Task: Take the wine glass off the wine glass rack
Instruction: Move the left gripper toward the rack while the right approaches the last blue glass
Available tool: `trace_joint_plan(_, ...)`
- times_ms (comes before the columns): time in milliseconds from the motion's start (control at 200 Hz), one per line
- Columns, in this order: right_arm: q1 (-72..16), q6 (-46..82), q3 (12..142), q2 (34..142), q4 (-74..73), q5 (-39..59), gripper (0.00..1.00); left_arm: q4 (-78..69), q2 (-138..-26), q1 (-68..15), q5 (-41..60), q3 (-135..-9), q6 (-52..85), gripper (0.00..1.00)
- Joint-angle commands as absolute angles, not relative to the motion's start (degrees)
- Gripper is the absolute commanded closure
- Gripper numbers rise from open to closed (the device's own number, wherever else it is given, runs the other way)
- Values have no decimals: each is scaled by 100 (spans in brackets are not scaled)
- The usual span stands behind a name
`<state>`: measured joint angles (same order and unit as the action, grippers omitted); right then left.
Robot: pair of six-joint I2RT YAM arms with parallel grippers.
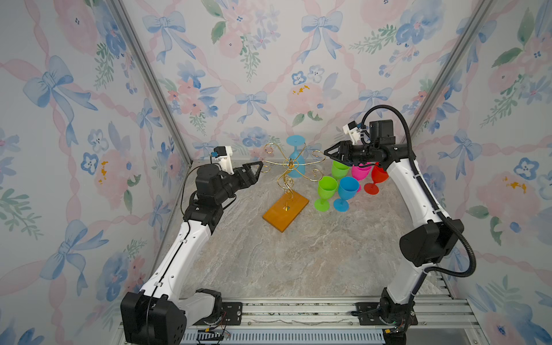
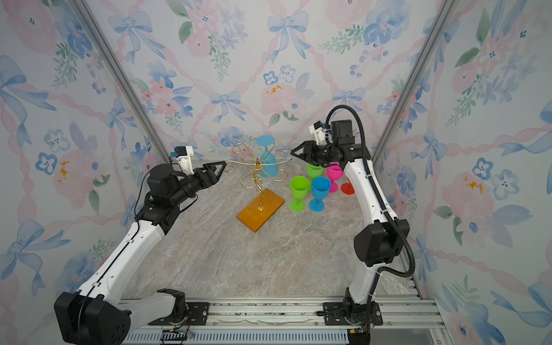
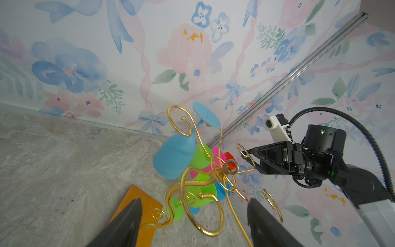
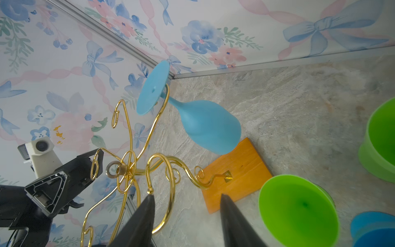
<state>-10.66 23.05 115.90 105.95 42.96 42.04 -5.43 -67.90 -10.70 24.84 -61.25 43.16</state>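
The wine glass rack [image 1: 289, 163] [image 2: 257, 163], gold wire on an orange-brown wooden base [image 1: 286, 210], stands mid-table. One light blue wine glass [image 1: 297, 167] [image 2: 267, 168] hangs upside down from its back arm, also seen in the wrist views [image 3: 173, 158] [image 4: 209, 126]. My left gripper [image 1: 260, 166] [image 3: 195, 201] is open at the rack's left arm, with a gold curl between its jaws. Across the rack, my right gripper [image 1: 327, 152] [image 4: 186, 195] is open around the right arm's curl. One of its fingertips [image 4: 149, 200] touches the wire's end.
Several coloured glasses stand upright right of the rack, under my right arm: green [image 1: 327, 186], blue [image 1: 348, 188], another green [image 1: 340, 170], pink [image 1: 360, 172] and red [image 1: 378, 177]. Floral walls close in the back and both sides. A metal rail [image 1: 298, 313] runs along the front.
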Motion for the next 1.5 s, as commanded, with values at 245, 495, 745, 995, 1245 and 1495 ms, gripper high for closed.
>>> trace_joint_plan(245,-1246,2735,11076,10283,3582,4508,59,-523,-7011,-956,3221,-6423,4907,39)
trace_joint_plan(495,-1292,2855,10919,10200,3412,4509,70,-526,-7046,-940,3449,-6451,5018,52)
trace_joint_plan(745,-1317,2933,10830,10136,3306,4504,76,-524,-7071,-939,3578,-6447,5105,59)
trace_joint_plan(995,-1378,3039,10660,9982,3169,4510,80,-526,-7169,-932,3664,-6473,5151,68)
trace_joint_plan(1245,-1415,3083,10566,9916,3116,4473,84,-521,-7250,-929,3738,-6458,5169,68)
trace_joint_plan(1495,-1492,3215,10379,9784,2982,4396,86,-529,-7373,-875,3844,-6590,5159,83)
